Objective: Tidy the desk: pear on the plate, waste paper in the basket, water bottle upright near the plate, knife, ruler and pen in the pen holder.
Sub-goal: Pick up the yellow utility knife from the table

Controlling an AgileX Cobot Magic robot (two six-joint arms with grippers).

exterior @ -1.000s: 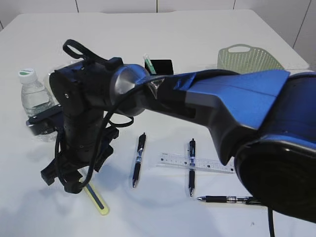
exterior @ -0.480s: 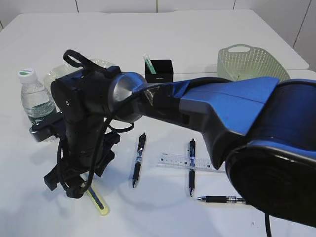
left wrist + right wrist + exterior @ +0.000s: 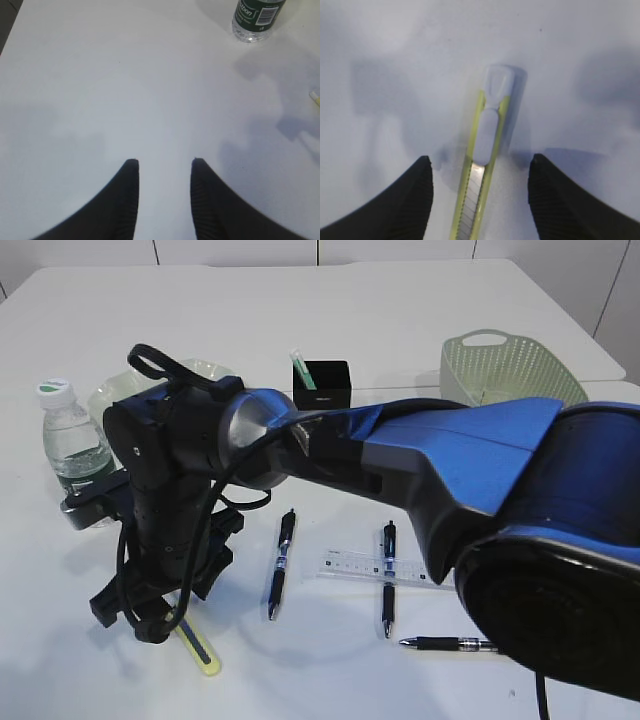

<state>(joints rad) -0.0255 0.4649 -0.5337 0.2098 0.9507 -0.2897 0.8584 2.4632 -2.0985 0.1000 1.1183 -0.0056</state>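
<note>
While the yellow-green plastic utility knife (image 3: pixel 487 165) lies flat on the white table (image 3: pixel 395 45), the right gripper (image 3: pixel 480 192) hangs directly above, jaws wide and empty, straddling its long axis; the half-open, empty left gripper (image 3: pixel 162 175) is farther off.

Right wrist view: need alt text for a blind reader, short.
A yellow-green utility knife lies on the white table, running lengthwise between the two dark fingers of the open right claw, which do not touch it. Its pale slider and end cap point away from the camera, with the segmented blade nearest the lens.
</note>
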